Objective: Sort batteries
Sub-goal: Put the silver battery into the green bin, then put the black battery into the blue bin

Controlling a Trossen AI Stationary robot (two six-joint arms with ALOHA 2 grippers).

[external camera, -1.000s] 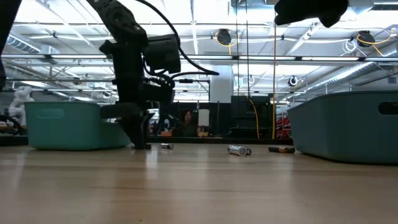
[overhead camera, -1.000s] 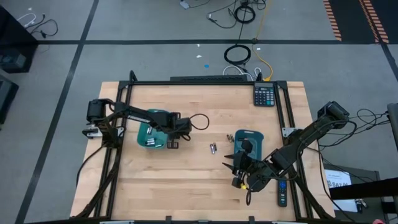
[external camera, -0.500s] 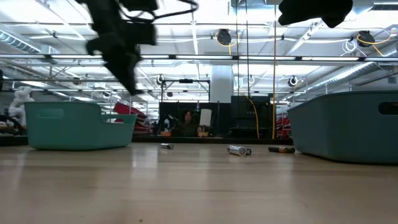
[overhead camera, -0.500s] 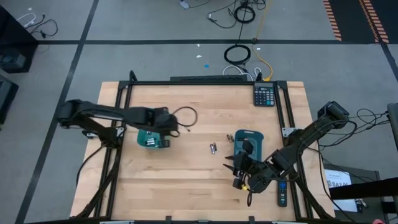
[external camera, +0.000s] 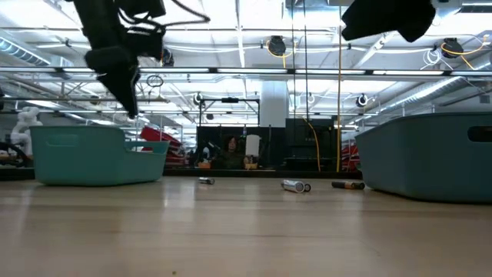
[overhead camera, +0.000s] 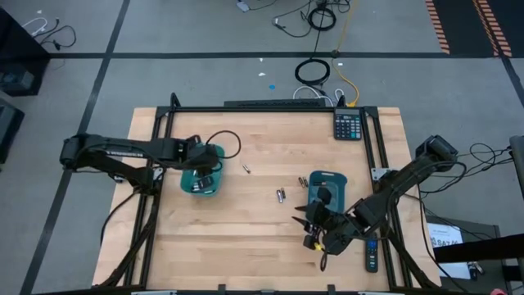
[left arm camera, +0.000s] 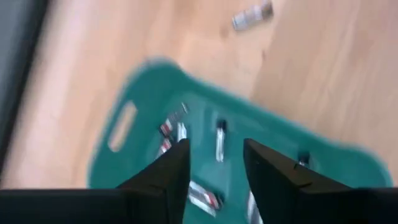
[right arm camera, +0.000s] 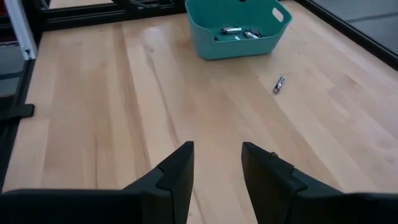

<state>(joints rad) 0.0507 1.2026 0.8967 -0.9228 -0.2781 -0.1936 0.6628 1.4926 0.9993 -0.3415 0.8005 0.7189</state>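
Observation:
My left gripper (overhead camera: 210,166) hangs open above the left teal tray (overhead camera: 196,183); the left wrist view shows its fingers (left arm camera: 216,162) over several batteries (left arm camera: 219,138) lying in that tray. One silver battery (overhead camera: 246,170) lies on the wood to the right of the tray. Four more batteries (overhead camera: 281,195) (overhead camera: 301,182) lie left of the right teal tray (overhead camera: 334,178). My right gripper (overhead camera: 304,220) waits part open near the table's middle, at the left side of the right tray, raised off the table.
A calculator (overhead camera: 348,124) sits at the far right corner and a black remote (overhead camera: 371,256) at the near right edge. Black frame rails (overhead camera: 270,108) run along the table's sides. Bare wood lies between the trays and along the near side (overhead camera: 229,246).
My left gripper has risen from the table just right of the left tray and swung toward the table's left, so that it now hangs over the tray. The silver battery beside where it stood has stayed on the wood.

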